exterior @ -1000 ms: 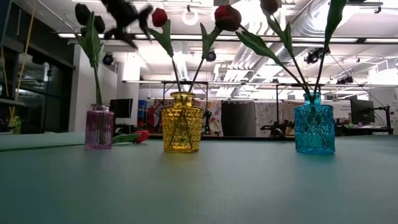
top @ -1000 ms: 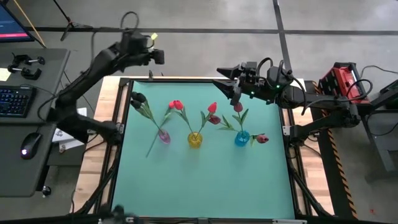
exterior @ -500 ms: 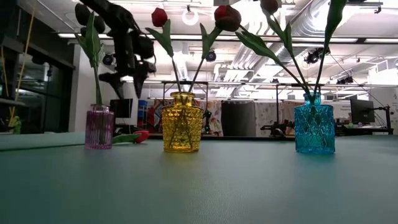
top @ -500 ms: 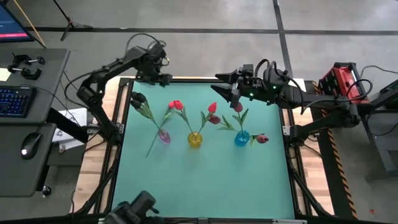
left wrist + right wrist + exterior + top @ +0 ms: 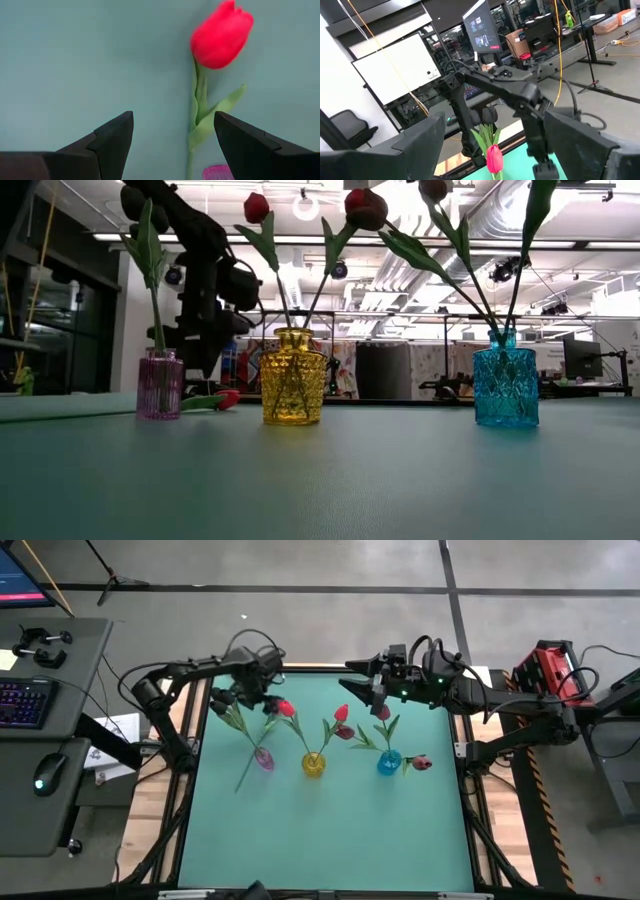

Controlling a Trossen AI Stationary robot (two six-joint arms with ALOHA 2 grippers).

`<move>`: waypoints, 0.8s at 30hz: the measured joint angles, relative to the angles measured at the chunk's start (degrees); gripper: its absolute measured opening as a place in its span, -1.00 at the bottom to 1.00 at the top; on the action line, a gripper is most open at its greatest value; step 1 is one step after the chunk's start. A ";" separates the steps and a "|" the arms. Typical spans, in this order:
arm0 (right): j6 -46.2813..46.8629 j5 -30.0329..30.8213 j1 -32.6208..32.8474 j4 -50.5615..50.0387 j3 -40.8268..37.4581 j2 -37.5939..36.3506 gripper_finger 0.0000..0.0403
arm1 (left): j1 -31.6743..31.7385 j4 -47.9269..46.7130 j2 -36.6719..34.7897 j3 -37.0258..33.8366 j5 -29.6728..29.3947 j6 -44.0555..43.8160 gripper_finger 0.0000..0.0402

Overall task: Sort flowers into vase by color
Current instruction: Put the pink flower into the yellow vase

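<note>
Left gripper (image 5: 172, 142) is released above the red tulip (image 5: 221, 34) beside the pink vase (image 5: 264, 759) — straddle its stem, then clench gently.

Even, bright overhead light falls on the green tabletop (image 5: 330, 820) in the high view, with soft, faint shadows. In the low view, ceiling lamps (image 5: 306, 204) glare white behind the glass vases (image 5: 293, 377), and the near tabletop is softly blurred. The left wrist view is slightly soft: the red tulip (image 5: 221, 35) blurs at its edges. In the right wrist view, the room looks dimmer.
</note>
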 joint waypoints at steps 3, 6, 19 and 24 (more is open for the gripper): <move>-0.29 -0.06 0.00 0.02 0.00 0.00 0.61 | -2.70 3.81 -0.22 -2.28 -0.13 -1.48 0.33; -0.27 -0.13 0.00 0.02 0.00 0.00 0.61 | -5.17 7.70 -0.22 -4.35 -0.06 -3.16 0.33; -0.22 -0.15 0.00 0.04 0.00 0.00 0.61 | -9.25 15.93 -0.22 -10.97 -3.60 -10.42 0.33; 0.17 -0.17 0.00 0.04 0.00 0.00 0.61 | -10.59 19.24 -0.31 -13.29 -5.32 -10.07 0.18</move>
